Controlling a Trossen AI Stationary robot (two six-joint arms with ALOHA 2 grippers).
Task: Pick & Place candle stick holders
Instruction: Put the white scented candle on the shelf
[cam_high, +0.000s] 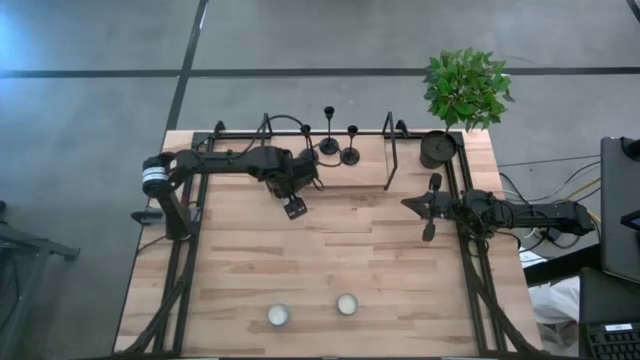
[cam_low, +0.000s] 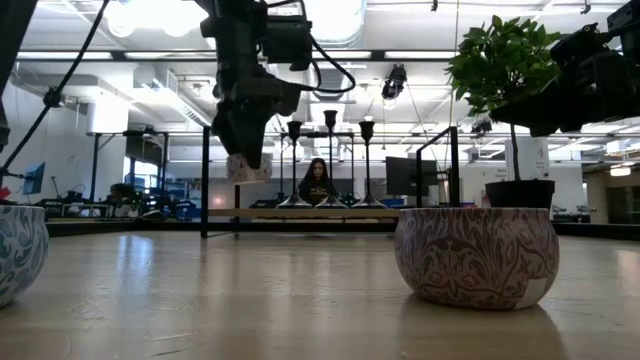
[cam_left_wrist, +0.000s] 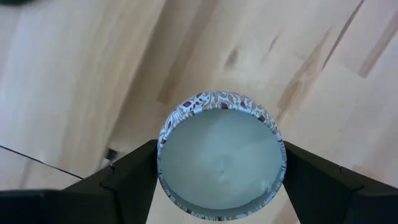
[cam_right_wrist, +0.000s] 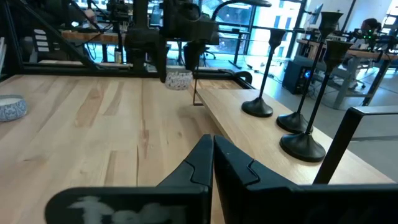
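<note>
A: Where are the candle stick holders (cam_high: 329, 146) seen?
B: At twelve o'clock on the table (cam_high: 330, 260), untouched.
A: What is revealed only by the left wrist view?
B: A patterned candle cup (cam_left_wrist: 221, 154) is clamped, lifted, by the left gripper (cam_left_wrist: 219, 168). The right gripper (cam_right_wrist: 213, 152), at three o'clock, is closed, empty.

Left bowl (cam_low: 18, 262) cut by edge
</note>
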